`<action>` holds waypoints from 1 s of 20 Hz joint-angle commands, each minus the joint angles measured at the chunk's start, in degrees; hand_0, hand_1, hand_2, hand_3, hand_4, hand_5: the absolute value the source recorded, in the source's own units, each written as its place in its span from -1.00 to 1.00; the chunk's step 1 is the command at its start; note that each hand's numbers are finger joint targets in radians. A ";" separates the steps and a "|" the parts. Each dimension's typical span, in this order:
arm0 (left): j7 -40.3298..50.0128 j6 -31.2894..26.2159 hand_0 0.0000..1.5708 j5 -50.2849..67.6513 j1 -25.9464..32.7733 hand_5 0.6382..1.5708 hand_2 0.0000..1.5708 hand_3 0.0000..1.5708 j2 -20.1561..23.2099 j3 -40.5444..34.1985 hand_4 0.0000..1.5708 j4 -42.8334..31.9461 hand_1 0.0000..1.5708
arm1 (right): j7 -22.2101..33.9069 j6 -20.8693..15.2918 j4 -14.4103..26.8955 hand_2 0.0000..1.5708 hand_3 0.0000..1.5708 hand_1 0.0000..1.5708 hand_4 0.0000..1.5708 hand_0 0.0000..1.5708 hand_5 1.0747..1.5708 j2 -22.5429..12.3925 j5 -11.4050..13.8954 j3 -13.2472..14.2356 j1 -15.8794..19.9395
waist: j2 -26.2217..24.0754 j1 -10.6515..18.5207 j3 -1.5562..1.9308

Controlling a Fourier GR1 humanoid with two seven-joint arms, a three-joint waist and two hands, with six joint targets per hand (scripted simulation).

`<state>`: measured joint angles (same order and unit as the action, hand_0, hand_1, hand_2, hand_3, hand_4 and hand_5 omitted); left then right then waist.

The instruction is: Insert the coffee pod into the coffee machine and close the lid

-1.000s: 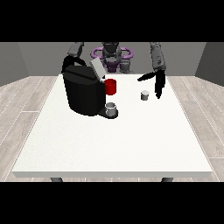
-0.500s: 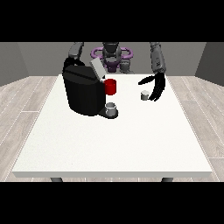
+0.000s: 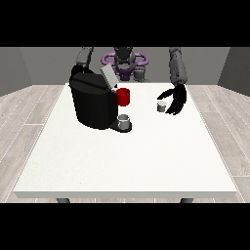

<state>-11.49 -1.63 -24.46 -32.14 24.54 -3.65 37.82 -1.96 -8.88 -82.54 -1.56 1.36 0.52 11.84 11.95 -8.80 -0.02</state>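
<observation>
You're seeing the coffee pod (image 3: 161, 107) sitting on the table (image 3: 146, 156), right of the open-lidded coffee machine (image 3: 95, 100) and red cup (image 3: 123, 96), the hand at the view's right (image 3: 177, 99) seemingly closing in beside it.

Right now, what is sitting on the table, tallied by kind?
Coffee machine, black, lid raised: 1
Red cup beside the machine: 1
Grey cup on the machine's tray: 1
Coffee pod, small and grey, near the hand at the view's right: 1
Total: 4
</observation>
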 commanded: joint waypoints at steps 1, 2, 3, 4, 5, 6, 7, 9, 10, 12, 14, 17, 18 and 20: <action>-0.74 4.54 -0.14 -3.06 -1.47 1.00 0.03 -0.30 -0.63 0.33 -1.00 -2.59 -0.14 | 2.30 0.49 -1.76 -1.00 -1.00 -1.00 -0.33 -1.00 1.00 -0.76 0.58 -0.73 0.06 | -0.61 -1.35 -0.01; -1.92 6.97 -0.11 -4.25 0.24 1.00 0.06 -0.25 -2.85 1.47 -1.00 -2.57 -0.11 | 3.38 -2.28 -1.58 -1.00 -1.00 -1.00 -0.38 -1.00 1.00 1.48 1.76 -1.87 -0.34 | -1.41 -0.15 -0.01; -2.79 7.71 -0.08 -3.70 -1.22 1.00 0.08 -0.21 -2.22 0.31 -0.81 -2.04 -0.08 | -0.20 -0.26 0.87 -1.00 -1.00 -1.00 -0.37 -1.00 1.00 -0.76 -0.18 1.36 0.80 | 0.32 0.15 0.01; -1.36 8.29 -0.08 -5.09 -2.57 1.00 0.10 -0.17 -2.30 1.17 -0.71 -2.29 -0.08 | 1.49 -1.73 0.17 -1.00 -1.00 -1.00 -0.33 -1.00 1.00 1.11 0.98 -0.56 1.47 | -0.19 -0.13 0.00; -3.44 9.59 -0.13 -4.86 -2.20 1.00 0.08 -0.17 -2.09 0.20 -0.63 -3.97 -0.13 | 3.67 -5.04 -2.05 -1.00 -1.00 -1.00 -0.34 -1.00 1.00 1.50 0.01 -1.78 2.22 | 0.65 -0.16 -0.01; -4.46 10.91 -0.01 -4.91 -2.32 1.00 0.17 -0.12 -2.17 -0.41 -0.55 -4.45 -0.01 | -0.29 -1.91 -0.87 -1.00 -1.00 -1.00 -0.35 -1.00 1.00 1.45 0.97 -1.52 0.19 | 1.20 -0.67 0.00; -4.80 11.44 0.07 -5.01 -2.13 1.00 0.24 -0.06 -2.84 -0.55 -0.50 -5.41 0.07 | -1.11 -0.29 -0.82 -1.00 -1.00 -1.00 -0.36 -1.00 1.00 0.60 -0.35 -0.75 -0.62 | 1.40 -1.25 0.00; -5.01 11.51 0.06 -5.55 -4.60 1.00 0.24 -0.05 -0.65 -1.39 -0.52 -6.77 0.06 | 2.58 -2.11 -2.76 -1.00 -1.00 -1.00 -0.36 -1.00 1.00 1.40 -0.01 -0.93 2.17 | 2.24 -1.52 -0.01; -5.78 13.51 0.17 -6.74 -2.46 1.00 0.33 0.06 -2.90 -0.02 -0.54 -6.49 0.17 | 1.16 -0.64 -1.74 -1.00 -1.00 -1.00 -0.35 -1.00 1.00 0.97 -0.88 -0.67 -0.41 | 1.12 -1.44 0.00; -5.34 11.96 0.26 -8.42 -4.17 1.00 0.39 0.10 -1.37 1.29 -0.64 -5.44 0.26 | -0.35 -1.93 1.16 -1.00 -1.00 -1.00 -0.34 -1.00 1.00 0.84 -2.02 2.36 3.79 | 1.77 0.56 0.02; -5.55 14.04 0.14 -9.76 -3.48 1.00 0.29 -0.01 -1.07 1.20 -0.61 -8.32 0.14 | 2.16 -1.12 -2.31 -1.00 -1.00 -1.00 -0.38 -1.00 1.00 0.05 -0.88 0.32 2.48 | 2.50 -1.78 -0.01; -4.67 12.76 0.42 -10.68 -3.88 1.00 0.49 0.23 -0.73 1.34 -0.64 -9.15 0.42 | 0.86 -0.28 -0.59 -1.00 -1.00 -1.00 -0.47 -1.00 1.00 0.20 -1.43 0.40 1.17 | 1.01 -1.13 -0.01; -6.10 13.62 0.49 -11.04 -3.37 1.00 0.64 0.51 -0.76 1.44 -0.47 -8.97 0.49 | -0.72 0.83 -1.06 -1.00 -1.00 -1.00 -0.49 -1.00 1.00 0.18 -2.19 0.40 -0.45 | 0.31 -1.44 0.00; -6.42 10.91 0.61 -10.65 -6.33 1.00 0.78 0.74 -0.14 1.13 -0.35 -8.26 0.61 | 0.79 -0.25 -0.28 -1.00 -1.00 -1.00 -0.45 -1.00 1.00 0.10 -1.08 0.18 0.85 | -0.04 -1.12 0.00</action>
<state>-16.26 9.85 -34.54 -36.98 23.67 -2.11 30.61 -2.30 -9.20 -81.96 -1.24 -0.28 1.42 12.85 12.33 -9.55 0.08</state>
